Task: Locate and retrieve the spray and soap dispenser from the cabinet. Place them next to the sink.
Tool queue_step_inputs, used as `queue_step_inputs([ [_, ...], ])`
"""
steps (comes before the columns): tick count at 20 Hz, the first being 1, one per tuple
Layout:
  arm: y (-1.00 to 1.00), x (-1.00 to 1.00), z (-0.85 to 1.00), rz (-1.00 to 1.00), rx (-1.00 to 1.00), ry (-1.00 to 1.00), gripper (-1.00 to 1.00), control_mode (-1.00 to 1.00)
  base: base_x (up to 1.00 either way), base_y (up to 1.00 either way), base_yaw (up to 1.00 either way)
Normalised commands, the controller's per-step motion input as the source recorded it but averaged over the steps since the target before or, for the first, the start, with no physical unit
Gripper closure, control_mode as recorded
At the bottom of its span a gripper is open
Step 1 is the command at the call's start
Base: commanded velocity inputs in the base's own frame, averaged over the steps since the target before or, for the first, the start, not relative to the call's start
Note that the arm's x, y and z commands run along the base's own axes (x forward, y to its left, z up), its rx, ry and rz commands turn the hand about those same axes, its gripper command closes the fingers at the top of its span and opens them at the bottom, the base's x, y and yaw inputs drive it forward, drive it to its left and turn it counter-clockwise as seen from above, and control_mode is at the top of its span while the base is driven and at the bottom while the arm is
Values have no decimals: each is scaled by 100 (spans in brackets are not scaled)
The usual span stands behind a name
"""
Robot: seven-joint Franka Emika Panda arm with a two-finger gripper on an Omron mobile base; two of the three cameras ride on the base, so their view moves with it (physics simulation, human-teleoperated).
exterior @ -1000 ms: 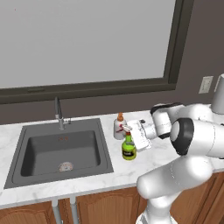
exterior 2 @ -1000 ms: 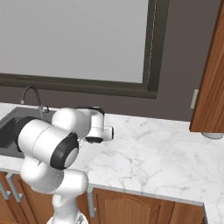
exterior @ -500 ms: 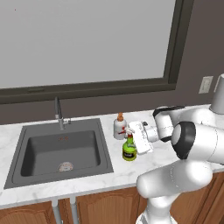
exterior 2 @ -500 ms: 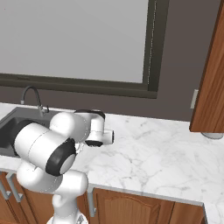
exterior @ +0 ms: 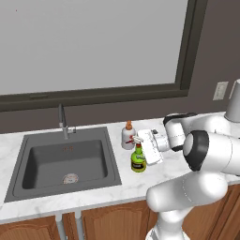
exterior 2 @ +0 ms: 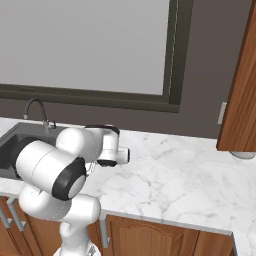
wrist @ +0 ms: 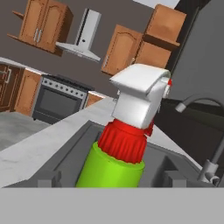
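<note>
End effector (exterior: 140,149) level at spray (exterior: 138,160)

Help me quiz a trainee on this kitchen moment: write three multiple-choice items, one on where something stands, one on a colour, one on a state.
1. Where does the spray stand?
A. On the counter just right of the sink
B. Inside the sink basin
C. On the window sill

2. What colour is the pump top of the soap dispenser?
A. Blue
B. Orange
C. Black

3. How do the jaws of the gripper stand at the spray?
A. Shut tight on the sink faucet
B. Spread, with the spray's neck between the fingertips
C. Clamped on the soap dispenser

Answers:
1 A: in the left base view the green bottle stands upright on the marble beside the basin's right rim.
2 B: the pale bottle behind the spray carries an orange top.
3 B: the hand view shows both fingertips set wide either side of the bottle.
</note>
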Motion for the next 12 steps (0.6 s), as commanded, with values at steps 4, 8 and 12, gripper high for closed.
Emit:
queue_step_inputs([
  [4, -7, 0, -5, 0, 0, 0, -100, -100, 0, 0, 0],
  [8, -17, 0, 0, 0, 0, 2, -100, -100, 0, 0, 0],
  [12, -33, 0, 2, 0, 0, 5, -100, -100, 0, 0, 0],
])
